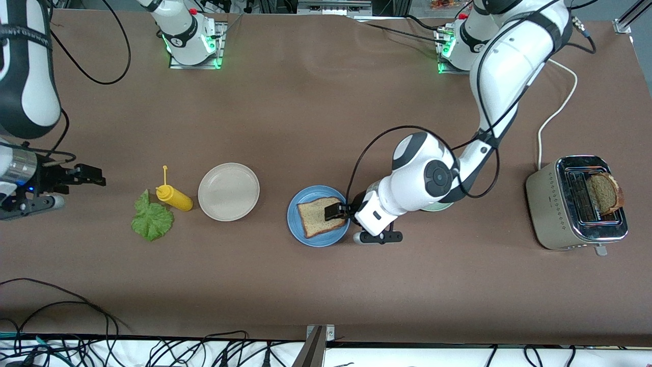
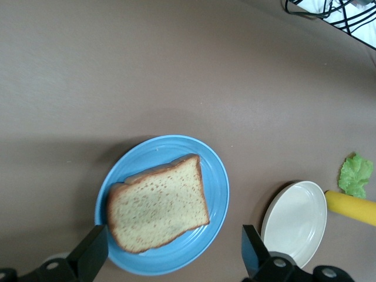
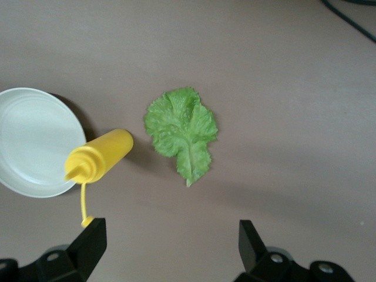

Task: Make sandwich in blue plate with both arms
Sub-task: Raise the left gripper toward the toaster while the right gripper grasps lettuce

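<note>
One slice of brown bread (image 1: 321, 216) lies on the blue plate (image 1: 295, 224). My left gripper (image 1: 337, 210) is open and empty, well above the plate's edge toward the left arm's end. In the left wrist view its fingers (image 2: 88, 252) stand wide apart on either side of the blue plate (image 2: 214, 182) and the bread (image 2: 158, 205). A green lettuce leaf (image 1: 152, 220) lies on the table. My right gripper (image 1: 97, 176) is open and empty, over bare table beside the leaf at the right arm's end. The right wrist view shows the leaf (image 3: 182, 132) ahead of the right gripper (image 3: 170, 247).
A yellow squeeze bottle (image 1: 174, 198) lies beside the leaf, next to an empty beige plate (image 1: 228, 191). A toaster (image 1: 578, 202) at the left arm's end holds another brown slice (image 1: 605, 192). A pale green plate (image 1: 439, 207) is mostly hidden under the left arm.
</note>
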Robot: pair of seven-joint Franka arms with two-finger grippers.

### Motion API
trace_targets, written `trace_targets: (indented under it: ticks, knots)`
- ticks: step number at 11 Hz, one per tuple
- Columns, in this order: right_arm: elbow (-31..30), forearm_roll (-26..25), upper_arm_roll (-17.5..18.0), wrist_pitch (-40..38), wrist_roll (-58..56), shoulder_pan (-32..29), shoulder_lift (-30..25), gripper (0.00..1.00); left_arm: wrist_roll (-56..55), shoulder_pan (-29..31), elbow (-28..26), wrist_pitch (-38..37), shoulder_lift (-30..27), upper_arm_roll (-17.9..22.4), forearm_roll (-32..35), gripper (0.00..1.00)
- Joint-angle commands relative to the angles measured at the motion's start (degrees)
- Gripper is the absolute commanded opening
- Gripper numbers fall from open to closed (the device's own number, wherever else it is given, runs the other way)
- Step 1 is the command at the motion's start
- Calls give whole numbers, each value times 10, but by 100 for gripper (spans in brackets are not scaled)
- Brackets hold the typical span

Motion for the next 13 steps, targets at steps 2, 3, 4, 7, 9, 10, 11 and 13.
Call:
trace_targets:
  ticks: [2, 3, 4, 7, 9, 10, 11, 13]
  knots:
    - [3, 11, 2, 80, -13, -4, 85, 100, 11, 21, -14, -124, -97, 15, 74, 100]
    - [1, 13, 2, 104, -12, -5, 104, 100, 13, 21, -14, -154, -120, 20, 93, 100]
    - [1, 14, 2, 125, -10, -7, 119, 100, 13, 23, -14, -184, -139, 32, 94, 100]
    - [0, 23, 4, 163, -16, -7, 151, 100, 16, 30, -14, -263, -190, 59, 94, 100]
    - [0, 23, 5, 185, -16, -7, 167, 100, 21, 30, -13, -307, -225, 89, 87, 100]
    - [0, 23, 6, 196, -15, -6, 173, 100, 33, 30, -12, -330, -243, 103, 83, 100]
    - [0, 23, 7, 207, -14, -5, 182, 100, 54, 32, -12, -350, -259, 116, 83, 100]
    - [0, 31, 13, 233, -15, -5, 202, 100, 85, 35, -17, -367, -293, 159, 68, 100]
